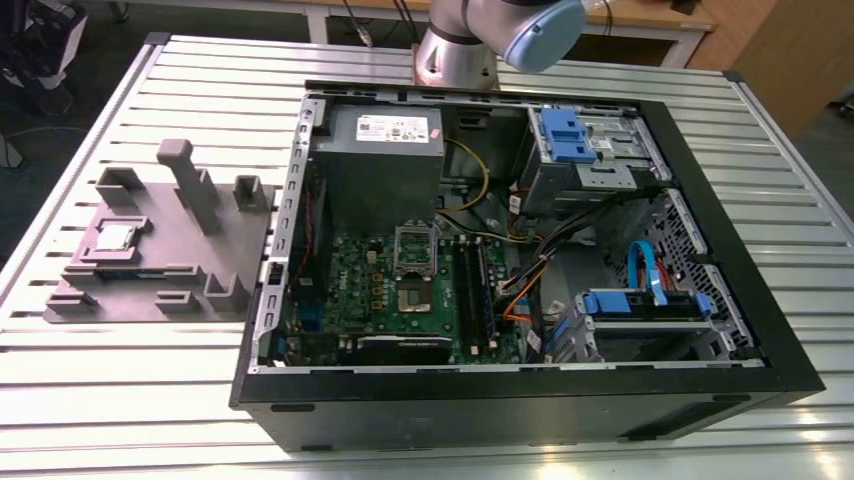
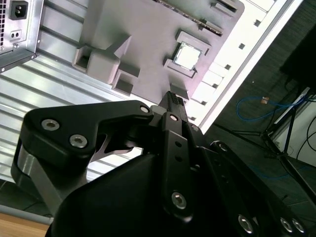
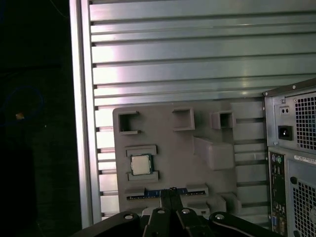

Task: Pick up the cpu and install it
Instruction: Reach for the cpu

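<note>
A slatted aluminium table (image 1: 134, 380) carries everything. Its long ribs lie bare in front of the case and out to the edge on the exterior view's left. Most of the top is taken by a black desktop computer case (image 1: 534, 410) lying on its side with the panel off, its raised walls boxing in the interior.

Beside it, toward the exterior view's left, sits a grey moulded tray (image 1: 174, 250) with upright posts. Its near edge is just beside the case wall, and the first wrist view shows a thin strip of slats between them. Its far edge is close to the table's rim.

The silver robot arm with a pale blue joint cap (image 1: 467, 40) rises at the table's far side, behind the case. Inside the case a green motherboard (image 1: 354, 270) lies flat, with a silver rectangular socket frame (image 1: 415, 248) near its middle. Cables and drive cages crowd one side of the frame and a memory stick stands on edge close by.

The black gripper (image 3: 170, 191) hangs above the tray's edge with its fingers pressed together and nothing between them.

The cpu (image 3: 141, 165) – a small square chip with a shiny metal top – rests flat in a shallow seat on the tray between two low lips. It is apart from the gripper, with open air above it and the tall posts well to one side.
</note>
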Action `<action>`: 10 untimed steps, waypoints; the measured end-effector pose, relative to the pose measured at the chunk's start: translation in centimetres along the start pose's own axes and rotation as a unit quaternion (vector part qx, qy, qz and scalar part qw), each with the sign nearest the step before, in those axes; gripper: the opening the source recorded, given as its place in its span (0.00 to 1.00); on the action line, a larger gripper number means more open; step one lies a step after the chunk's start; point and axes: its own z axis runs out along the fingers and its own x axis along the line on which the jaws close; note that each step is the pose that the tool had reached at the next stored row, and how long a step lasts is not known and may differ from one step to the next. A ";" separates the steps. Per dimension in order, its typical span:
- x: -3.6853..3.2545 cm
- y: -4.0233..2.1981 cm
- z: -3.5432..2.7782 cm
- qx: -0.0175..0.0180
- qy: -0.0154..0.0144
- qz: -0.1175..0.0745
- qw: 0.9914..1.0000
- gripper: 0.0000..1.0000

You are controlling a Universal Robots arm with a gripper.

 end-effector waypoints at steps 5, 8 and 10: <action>0.68 -0.05 0.00 0.000 0.000 0.000 1.000 0.11; 0.77 -0.06 -0.01 0.000 0.000 0.000 1.000 0.11; 0.79 -0.06 0.00 0.000 0.000 0.000 1.000 0.11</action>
